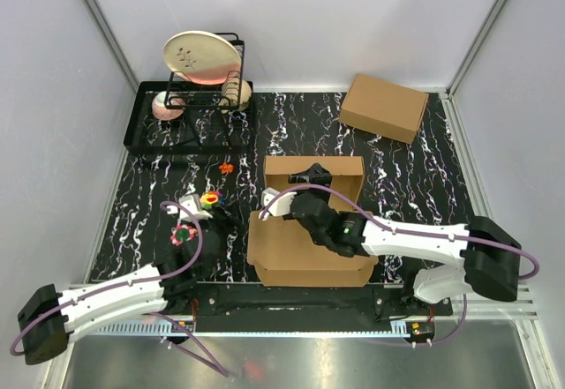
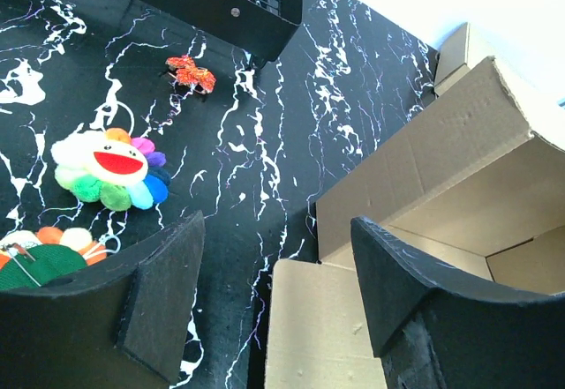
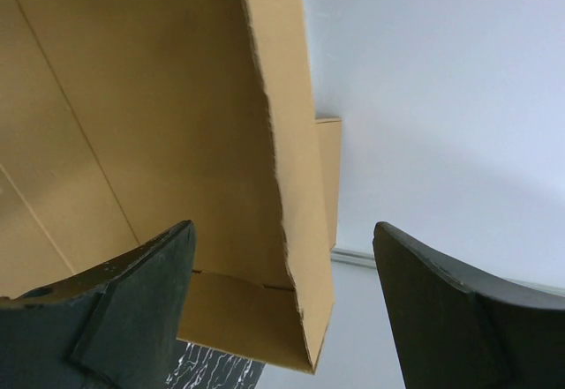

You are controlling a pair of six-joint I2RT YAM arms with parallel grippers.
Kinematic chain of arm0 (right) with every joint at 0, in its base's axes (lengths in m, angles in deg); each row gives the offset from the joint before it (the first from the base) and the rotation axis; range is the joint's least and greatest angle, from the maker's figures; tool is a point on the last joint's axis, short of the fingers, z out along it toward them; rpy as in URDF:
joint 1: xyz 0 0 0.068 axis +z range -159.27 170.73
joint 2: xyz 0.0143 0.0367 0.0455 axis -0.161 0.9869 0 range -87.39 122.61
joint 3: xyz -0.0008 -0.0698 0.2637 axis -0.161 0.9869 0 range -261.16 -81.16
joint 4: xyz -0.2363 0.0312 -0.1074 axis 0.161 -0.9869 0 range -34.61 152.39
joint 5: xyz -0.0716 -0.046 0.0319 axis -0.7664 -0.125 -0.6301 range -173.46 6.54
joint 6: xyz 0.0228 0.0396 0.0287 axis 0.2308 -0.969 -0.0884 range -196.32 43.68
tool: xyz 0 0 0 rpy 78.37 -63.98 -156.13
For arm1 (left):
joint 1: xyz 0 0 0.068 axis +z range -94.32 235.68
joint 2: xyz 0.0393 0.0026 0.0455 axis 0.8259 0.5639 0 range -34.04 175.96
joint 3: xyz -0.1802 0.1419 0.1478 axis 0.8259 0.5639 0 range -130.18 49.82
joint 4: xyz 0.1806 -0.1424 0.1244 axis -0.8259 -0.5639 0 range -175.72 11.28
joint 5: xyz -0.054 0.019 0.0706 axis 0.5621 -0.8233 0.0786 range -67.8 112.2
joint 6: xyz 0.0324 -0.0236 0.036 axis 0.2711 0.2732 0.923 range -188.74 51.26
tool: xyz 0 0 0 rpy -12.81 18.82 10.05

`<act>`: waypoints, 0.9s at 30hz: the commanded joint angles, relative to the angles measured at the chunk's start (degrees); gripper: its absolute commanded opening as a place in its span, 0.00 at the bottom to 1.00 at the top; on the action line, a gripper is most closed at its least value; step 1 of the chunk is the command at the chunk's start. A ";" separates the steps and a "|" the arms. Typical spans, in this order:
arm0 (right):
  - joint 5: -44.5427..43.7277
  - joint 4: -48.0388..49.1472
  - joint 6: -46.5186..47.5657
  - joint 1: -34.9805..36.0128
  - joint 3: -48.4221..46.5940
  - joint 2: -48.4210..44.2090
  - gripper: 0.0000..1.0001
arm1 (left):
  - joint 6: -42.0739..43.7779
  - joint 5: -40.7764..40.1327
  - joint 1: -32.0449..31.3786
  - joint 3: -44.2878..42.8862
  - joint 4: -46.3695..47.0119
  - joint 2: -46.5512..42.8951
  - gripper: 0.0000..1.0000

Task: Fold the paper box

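Note:
The paper box (image 1: 305, 248) lies in the middle of the table, brown cardboard with its far wall (image 1: 313, 167) raised and a flat panel toward me. My right gripper (image 1: 305, 186) reaches over it from the right. In the right wrist view it (image 3: 296, 318) is open, with the raised wall's torn-looking edge (image 3: 300, 230) between the fingers and untouched by them. My left gripper (image 1: 216, 221) is at the box's left side. It (image 2: 287, 301) is open over the table and the corner of a flat flap (image 2: 318, 336), holding nothing.
A second, made-up cardboard box (image 1: 384, 107) sits at the back right. A black dish rack (image 1: 190, 115) with a plate (image 1: 201, 58) stands back left. Flower toys (image 2: 110, 168) and a small orange object (image 2: 192, 73) lie left of the box.

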 commanded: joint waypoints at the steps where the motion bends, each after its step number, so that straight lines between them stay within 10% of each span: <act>1: 1.08 4.46 2.24 0.00 -3.42 2.67 0.87 | -0.26 -1.47 -0.19 0.04 -0.52 -1.65 0.70; 10: -0.59 10.88 5.58 -3.95 -6.59 8.92 0.81 | 0.80 -1.21 -0.19 -0.04 -0.95 -2.36 0.70; 27: -1.81 6.49 4.35 -5.46 -9.05 10.50 0.19 | 4.40 -1.30 -0.19 -0.57 -1.39 -5.35 0.70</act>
